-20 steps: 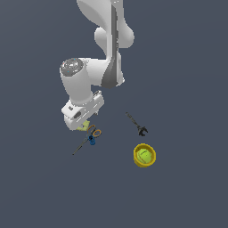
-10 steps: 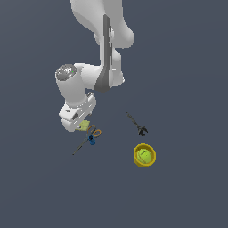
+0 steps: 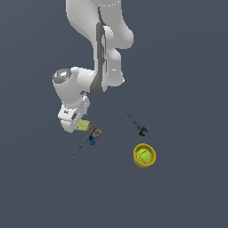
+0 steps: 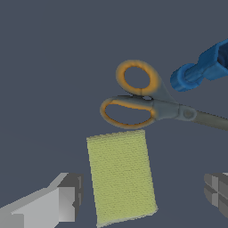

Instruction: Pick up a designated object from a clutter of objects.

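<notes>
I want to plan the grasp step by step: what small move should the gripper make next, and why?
Probably lower straight down a little. In the wrist view the open gripper has one finger on each side of the yellow-green pad, apart from it, and the scissors lie just beyond.

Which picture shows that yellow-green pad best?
The wrist view: the yellow-green pad is in its lower middle, its whole rectangular top visible between the hand's fingers. In the exterior view most of it shows beside the hand, but small.
</notes>
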Controlling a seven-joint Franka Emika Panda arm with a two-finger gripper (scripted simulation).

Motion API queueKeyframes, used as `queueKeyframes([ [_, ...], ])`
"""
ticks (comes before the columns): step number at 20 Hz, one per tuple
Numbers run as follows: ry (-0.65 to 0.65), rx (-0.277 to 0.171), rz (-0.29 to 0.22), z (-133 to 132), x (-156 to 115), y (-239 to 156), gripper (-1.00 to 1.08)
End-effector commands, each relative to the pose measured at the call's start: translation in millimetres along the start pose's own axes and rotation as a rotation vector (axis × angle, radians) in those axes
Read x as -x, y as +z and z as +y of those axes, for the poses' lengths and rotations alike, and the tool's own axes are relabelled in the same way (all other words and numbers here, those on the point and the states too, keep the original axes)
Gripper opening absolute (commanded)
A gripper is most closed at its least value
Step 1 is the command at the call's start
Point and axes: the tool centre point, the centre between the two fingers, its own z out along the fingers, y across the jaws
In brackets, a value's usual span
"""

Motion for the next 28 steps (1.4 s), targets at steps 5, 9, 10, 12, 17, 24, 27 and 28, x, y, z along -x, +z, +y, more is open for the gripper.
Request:
queueKeyframes([
  [5,-0.099,0.007,-0.001,-6,18,14,1.0],
  [9,-0.139,0.01,-0.002,-9,25,20,1.0],
  [10,-0.147,0.01,-0.002,-9,27,21,1.0],
  [12,-0.16,0.011,-0.002,-10,29,23,1.0],
  [17,-0.176,0.012,-0.003,-12,32,25,1.0],
  [24,-0.173,0.012,-0.003,-12,32,32,1.0],
  [27,-0.174,0.012,-0.003,-12,32,42,1.0],
  [28,-0.175,0.012,-0.003,-12,32,46,1.0],
])
